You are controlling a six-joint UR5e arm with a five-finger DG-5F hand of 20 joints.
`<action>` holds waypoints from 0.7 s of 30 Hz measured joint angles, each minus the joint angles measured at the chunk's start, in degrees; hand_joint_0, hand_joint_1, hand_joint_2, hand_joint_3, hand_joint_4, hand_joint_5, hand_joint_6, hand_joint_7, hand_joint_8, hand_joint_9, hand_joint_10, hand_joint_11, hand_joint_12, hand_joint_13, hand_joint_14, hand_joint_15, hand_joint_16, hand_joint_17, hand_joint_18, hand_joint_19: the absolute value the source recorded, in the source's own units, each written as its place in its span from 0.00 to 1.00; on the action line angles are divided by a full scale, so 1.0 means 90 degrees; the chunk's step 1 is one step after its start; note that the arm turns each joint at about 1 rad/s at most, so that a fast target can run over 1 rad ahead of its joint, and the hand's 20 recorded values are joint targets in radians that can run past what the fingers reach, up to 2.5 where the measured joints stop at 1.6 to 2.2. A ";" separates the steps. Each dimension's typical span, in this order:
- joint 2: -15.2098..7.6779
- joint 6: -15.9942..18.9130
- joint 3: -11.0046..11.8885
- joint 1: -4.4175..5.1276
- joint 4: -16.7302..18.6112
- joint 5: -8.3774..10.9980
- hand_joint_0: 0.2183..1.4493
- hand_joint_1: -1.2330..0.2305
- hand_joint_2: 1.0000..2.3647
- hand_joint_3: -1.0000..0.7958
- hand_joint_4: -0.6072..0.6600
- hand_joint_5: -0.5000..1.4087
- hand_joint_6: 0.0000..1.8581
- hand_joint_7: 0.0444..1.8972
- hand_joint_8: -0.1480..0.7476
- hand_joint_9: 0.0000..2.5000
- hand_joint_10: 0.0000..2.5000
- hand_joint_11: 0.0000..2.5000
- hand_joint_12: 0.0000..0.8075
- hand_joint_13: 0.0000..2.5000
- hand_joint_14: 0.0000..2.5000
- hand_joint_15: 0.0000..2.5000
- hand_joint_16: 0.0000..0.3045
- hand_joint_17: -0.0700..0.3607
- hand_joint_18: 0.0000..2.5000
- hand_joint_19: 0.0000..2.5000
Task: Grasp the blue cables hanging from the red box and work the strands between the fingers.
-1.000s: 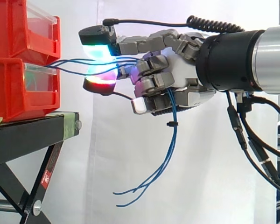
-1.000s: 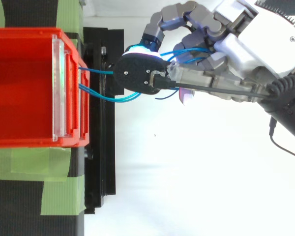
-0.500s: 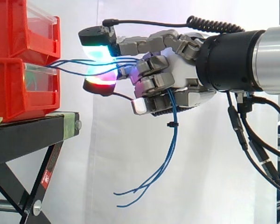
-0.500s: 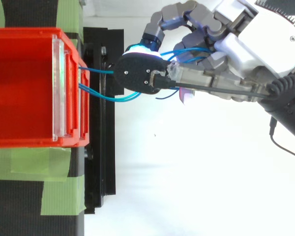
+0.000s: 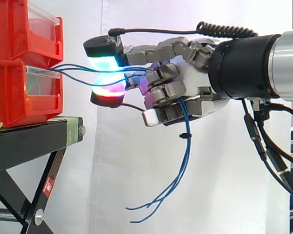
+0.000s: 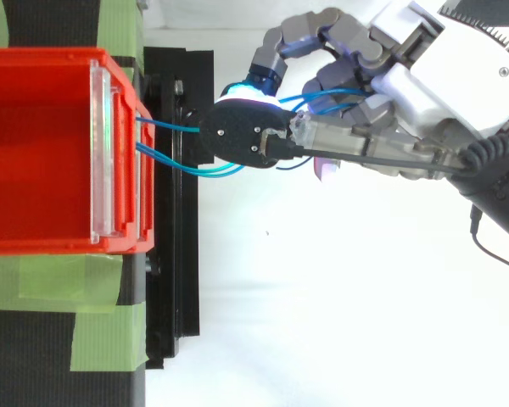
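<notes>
Thin blue cables (image 5: 73,69) run from the front of the stacked red bins (image 5: 19,63) across to my hand (image 5: 185,92). They pass between two glowing fingertips (image 5: 105,62) and through the curled fingers, and their loose ends (image 5: 176,175) dangle below the palm. In the top view the blue cables (image 6: 174,127) leave the red bin (image 6: 42,153) and disappear under the black fingertip pad (image 6: 242,136). My hand (image 6: 390,85) is shut on the strands, right of the bins.
The bins stand on a black stand (image 5: 34,141) with green tape strips (image 6: 68,288). A white curtain hangs behind. Open room lies below and to the right of the stand.
My hand has shifted slightly to the right, away from the bins, and a little lower. The dangling cable ends swung right with it.
</notes>
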 measured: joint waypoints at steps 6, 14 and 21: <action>0.0001 0.0000 0.0000 -0.0001 -0.0334 -0.0003 0.72 0.42 0.03 0.81 0.70 0.26 0.79 0.51 0.73 0.66 1.00 1.00 0.90 0.79 1.00 0.71 0.85 0.61 1.00 0.24; 0.0000 0.0000 0.0001 -0.0002 -0.0669 -0.0007 0.73 0.42 0.03 0.80 0.70 0.26 0.80 0.51 0.73 0.66 1.00 1.00 0.90 0.79 1.00 0.71 0.85 0.61 1.00 0.24; 0.0000 0.0000 0.0001 -0.0002 -0.0758 -0.0007 0.73 0.42 0.02 0.81 0.70 0.26 0.80 0.51 0.73 0.66 1.00 1.00 0.90 0.79 1.00 0.71 0.85 0.61 1.00 0.24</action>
